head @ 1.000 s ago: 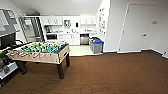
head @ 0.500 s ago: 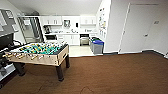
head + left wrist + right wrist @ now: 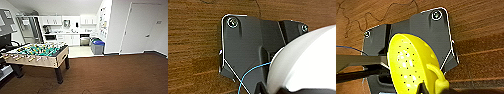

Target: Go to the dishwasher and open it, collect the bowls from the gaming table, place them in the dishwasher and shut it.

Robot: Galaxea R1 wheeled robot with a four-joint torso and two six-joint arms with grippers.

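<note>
Right claw (image 3: 432,86) gripping yellow-green bowl (image 3: 411,65) — gaming table (image 3: 37,53) left, blue bin (image 3: 98,46) ahead

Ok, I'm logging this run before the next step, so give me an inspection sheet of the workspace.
Surface: brown wood-look floor.
Job's things: gaming table on the left, green field; dishwasher in the far kitchen, looks shut; yellow perforated bowl close at the right wrist.
Clutter: blue-lidded bin by the kitchen.
Grippers: right closed on the yellow bowl; left state cannot be told.
Cables: thin blue cable at the left wrist.
Surroundings: white door, right wall.
</note>
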